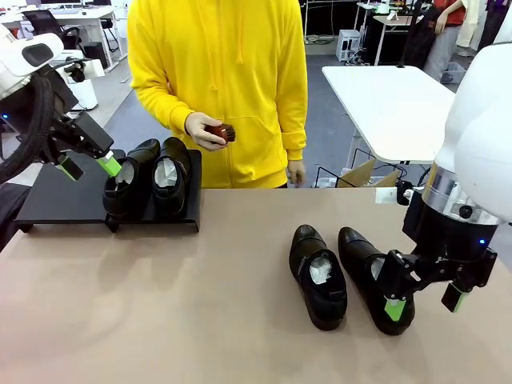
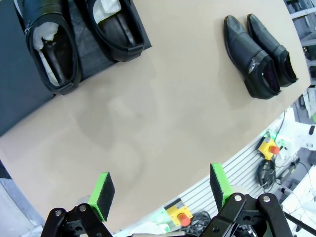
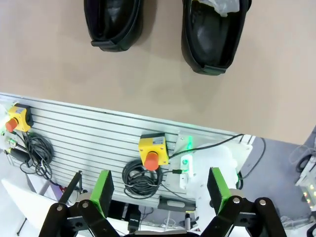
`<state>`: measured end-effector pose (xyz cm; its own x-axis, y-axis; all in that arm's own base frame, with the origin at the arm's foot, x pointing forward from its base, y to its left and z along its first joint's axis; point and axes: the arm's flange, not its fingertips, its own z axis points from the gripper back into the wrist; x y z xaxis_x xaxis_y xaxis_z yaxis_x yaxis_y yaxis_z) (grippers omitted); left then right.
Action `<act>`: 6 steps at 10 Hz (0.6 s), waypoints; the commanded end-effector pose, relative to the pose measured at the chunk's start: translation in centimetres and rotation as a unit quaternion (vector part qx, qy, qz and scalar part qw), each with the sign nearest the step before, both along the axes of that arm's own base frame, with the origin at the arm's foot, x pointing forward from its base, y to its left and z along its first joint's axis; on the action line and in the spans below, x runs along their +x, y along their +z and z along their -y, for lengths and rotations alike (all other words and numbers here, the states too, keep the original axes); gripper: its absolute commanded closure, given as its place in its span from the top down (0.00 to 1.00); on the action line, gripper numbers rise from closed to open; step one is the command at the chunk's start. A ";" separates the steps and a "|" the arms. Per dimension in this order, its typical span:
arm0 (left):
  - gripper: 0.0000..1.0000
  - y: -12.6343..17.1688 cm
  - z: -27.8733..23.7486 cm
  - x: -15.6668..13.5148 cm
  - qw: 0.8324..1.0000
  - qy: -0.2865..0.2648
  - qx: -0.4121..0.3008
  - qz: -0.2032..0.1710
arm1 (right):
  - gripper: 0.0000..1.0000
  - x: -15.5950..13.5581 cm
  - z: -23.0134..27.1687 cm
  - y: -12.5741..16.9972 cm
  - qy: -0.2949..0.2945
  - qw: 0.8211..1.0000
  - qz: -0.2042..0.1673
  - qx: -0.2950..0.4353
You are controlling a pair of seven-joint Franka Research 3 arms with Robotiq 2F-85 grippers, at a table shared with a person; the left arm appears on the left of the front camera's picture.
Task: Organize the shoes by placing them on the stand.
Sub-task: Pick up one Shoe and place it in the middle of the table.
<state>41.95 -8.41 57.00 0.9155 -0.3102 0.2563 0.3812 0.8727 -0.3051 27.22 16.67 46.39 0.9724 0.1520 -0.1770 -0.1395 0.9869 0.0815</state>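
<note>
Front view. Shows the stand at centre left on the desk, with a first pair of shoes side by side on its right end, toes toward the person. Places the left end effector just beside that pair's left heel, fingers spread, gripping nothing. Finds a second pair of shoes on the bare desk at lower right, well apart from the stand. Sets the right end effector at that pair's near end, likewise spread and empty, overlapping the right-hand shoe's heel in the picture. Shows a person's hand at top centre holding a small reddish-brown object.

Left wrist view. Looks down past the left end effector, spread along the bottom edge. Puts the first pair on the stand at upper left and the second pair on the desk at upper right.

Right wrist view. Shows the right end effector spread at the bottom, both heels of the second pair along the top edge, and a yellow box with a red button below the desk edge.
</note>
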 end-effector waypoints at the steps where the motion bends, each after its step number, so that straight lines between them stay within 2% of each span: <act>1: 1.00 0.2 0.0 0.1 1.000 0.005 0.005 -0.001 | 1.00 0.0 0.0 0.0 0.000 1.000 0.000 0.000; 4: 1.00 0.2 0.0 0.1 1.000 0.005 0.005 -0.001 | 1.00 0.8 -3.2 2.2 0.037 0.998 0.047 0.010; 6: 1.00 0.2 0.0 0.1 1.000 0.005 0.005 -0.001 | 1.00 3.7 -8.0 2.0 0.049 0.995 0.083 0.010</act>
<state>41.95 -8.43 57.01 0.9153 -0.3105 0.2566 0.3815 0.8726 -0.3049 28.67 22.14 49.08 0.9693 0.2419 -0.0428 -0.2391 0.9690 0.0621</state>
